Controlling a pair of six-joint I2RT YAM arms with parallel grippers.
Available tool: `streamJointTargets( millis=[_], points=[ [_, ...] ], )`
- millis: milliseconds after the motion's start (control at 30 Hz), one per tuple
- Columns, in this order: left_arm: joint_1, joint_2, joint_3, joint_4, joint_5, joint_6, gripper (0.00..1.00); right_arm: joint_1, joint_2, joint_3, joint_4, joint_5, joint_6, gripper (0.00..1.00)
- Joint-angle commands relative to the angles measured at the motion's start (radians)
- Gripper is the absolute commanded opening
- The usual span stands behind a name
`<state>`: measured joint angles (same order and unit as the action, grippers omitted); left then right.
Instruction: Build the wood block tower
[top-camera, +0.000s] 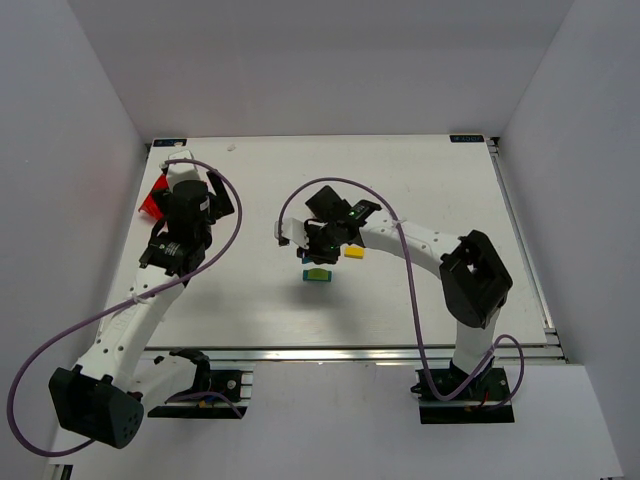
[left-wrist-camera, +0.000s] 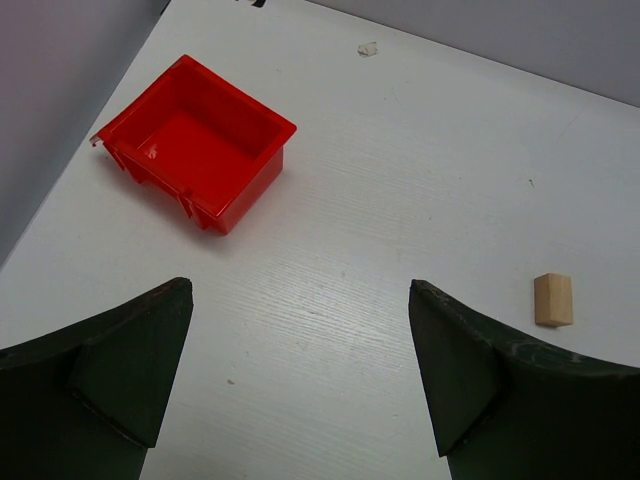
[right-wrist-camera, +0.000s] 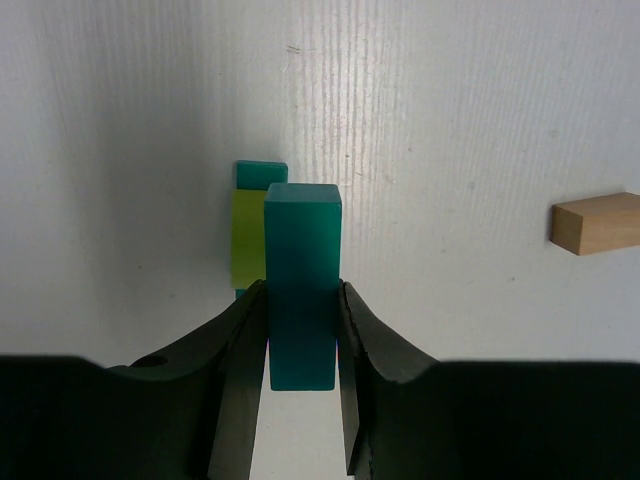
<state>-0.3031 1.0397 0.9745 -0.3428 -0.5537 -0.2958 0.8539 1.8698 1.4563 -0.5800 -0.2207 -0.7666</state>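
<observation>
1. Wood block tower (top-camera: 318, 273): part-built, standing near the middle of the counter (top-camera: 420, 180). The right wrist view shows a teal base with a yellow-green block on it.
2. Teal block (right-wrist-camera: 300, 240): clamped at its lower half between the right jaws, which are closed snugly on its two sides. It hangs above the tower and sits offset toward the stack's right edge, not centred.
3. Left jaws: spread wide, nothing between them, poised over bare counter near the red bin (left-wrist-camera: 195, 150).
4. Loose stock: a tan block (right-wrist-camera: 597, 223) lying well to one side of the tower; a yellow block (top-camera: 354, 252) just beside the right jaws in the top view.
5. Risk, placement: released at the present offset, the teal block would probably overhang the yellow-green layer and tip off.
6. Risk, contact: the jaws reach below the block's midline, so a low descent could let a fingertip nudge the light stack and shift or topple it.
7. Risk, release: opening unevenly could drag the block sideways.
</observation>
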Motion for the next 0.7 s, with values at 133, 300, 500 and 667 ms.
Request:
streamJointTargets(
  millis=[133, 300, 500, 667],
  points=[
    [-0.004, -0.001, 0.006, 0.019, 0.032, 0.009, 0.98, 0.000, -0.041, -0.025, 0.078, 0.021, 0.056, 0.14],
    [-0.004, 0.005, 0.004, 0.022, 0.044, 0.007, 0.98, -0.003, -0.020, -0.004, 0.052, 0.004, 0.055, 0.14],
    [-0.004, 0.016, 0.007, 0.021, 0.049, 0.006, 0.98, -0.004, -0.021, -0.023, 0.046, -0.037, 0.055, 0.15],
    [-0.004, 0.014, 0.003, 0.025, 0.054, 0.003, 0.98, -0.003, -0.020, -0.045, 0.055, -0.040, 0.053, 0.15]
  ],
)
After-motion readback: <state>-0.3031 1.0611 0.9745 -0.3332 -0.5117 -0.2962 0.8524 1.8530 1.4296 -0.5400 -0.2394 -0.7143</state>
